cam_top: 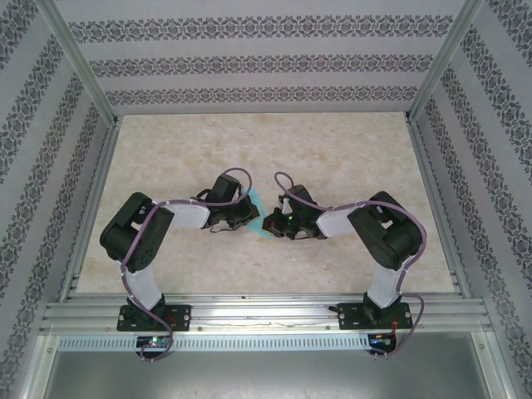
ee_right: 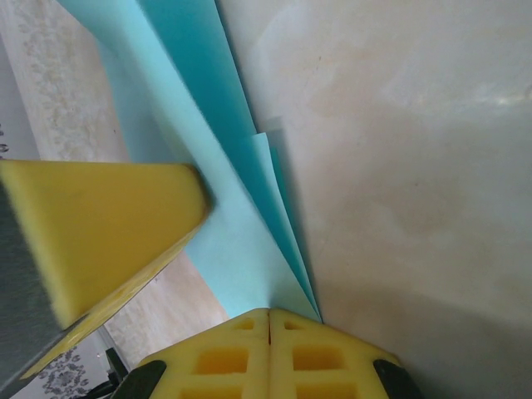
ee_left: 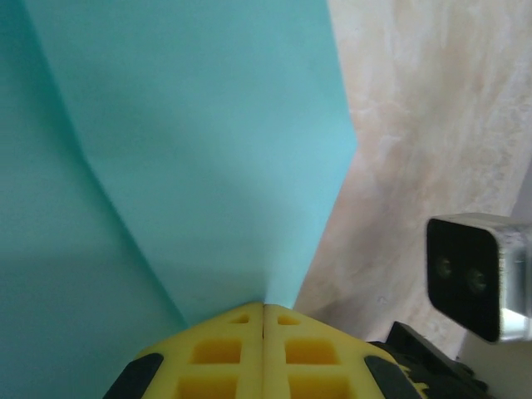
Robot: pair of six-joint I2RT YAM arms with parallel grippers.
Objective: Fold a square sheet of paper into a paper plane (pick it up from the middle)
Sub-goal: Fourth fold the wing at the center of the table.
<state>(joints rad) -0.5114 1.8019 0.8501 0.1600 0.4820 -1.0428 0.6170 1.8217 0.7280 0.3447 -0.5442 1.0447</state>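
Observation:
The turquoise-blue paper (cam_top: 259, 205) is held above the table's middle between both arms, folded into an angular, layered shape. In the left wrist view the paper (ee_left: 208, 150) spreads over the left and top, with a crease running diagonally. My left gripper (ee_left: 264, 309) is shut on its lower tip. In the right wrist view the paper (ee_right: 241, 241) shows several stacked layers narrowing toward my right gripper (ee_right: 270, 316), which is shut on that end. From above, the left gripper (cam_top: 246, 218) and right gripper (cam_top: 271, 224) are very close together.
The beige marbled table (cam_top: 332, 150) lies under the paper. Patterned walls (cam_top: 249, 58) and aluminium rails (cam_top: 91, 208) enclose it. The left gripper's yellow finger (ee_right: 100, 233) crowds the right wrist view. The right wrist camera (ee_left: 474, 274) sits close beside the left gripper.

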